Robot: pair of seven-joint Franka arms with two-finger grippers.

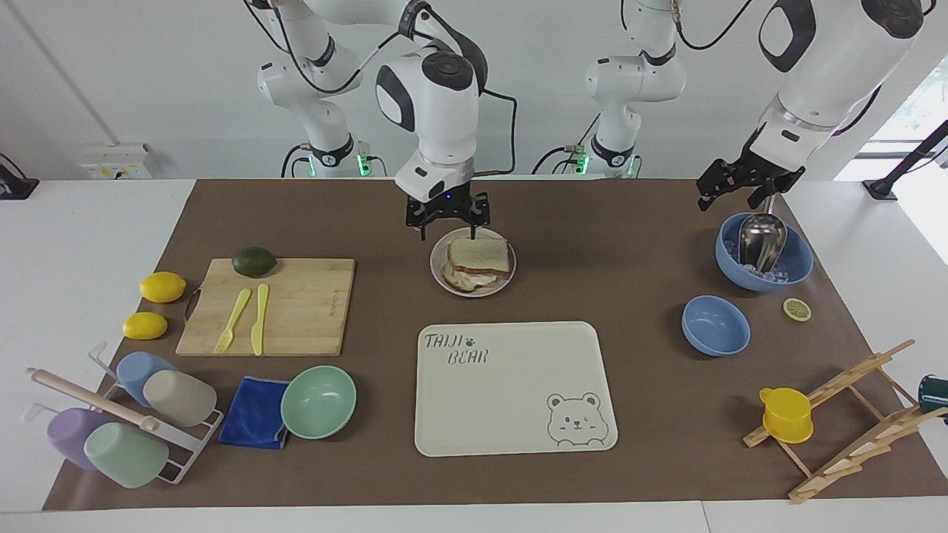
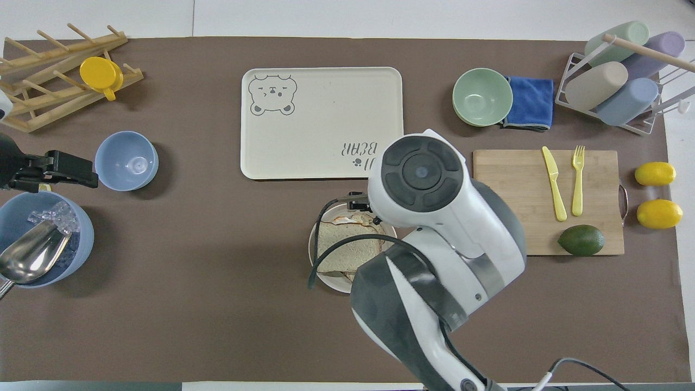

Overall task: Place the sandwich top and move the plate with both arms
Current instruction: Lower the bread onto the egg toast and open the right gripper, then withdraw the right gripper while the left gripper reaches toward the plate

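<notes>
Presently, right end effector (image 1: 446, 222): fingers spread wide, holding nothing, hovering over the plate's rim on the bear tray's side.
Bread slice (image 1: 481, 255): lying flat on top of the sandwich, free of the fingers.
Plate (image 1: 437, 260): on the brown mat near the bench's middle, nearer to the robots than the bear tray (image 1: 511, 385).
Left end effector (image 1: 743, 185): open and empty, waiting in the air over the blue bowl (image 1: 796, 270) that holds ice and a metal scoop (image 1: 759, 240).
</notes>
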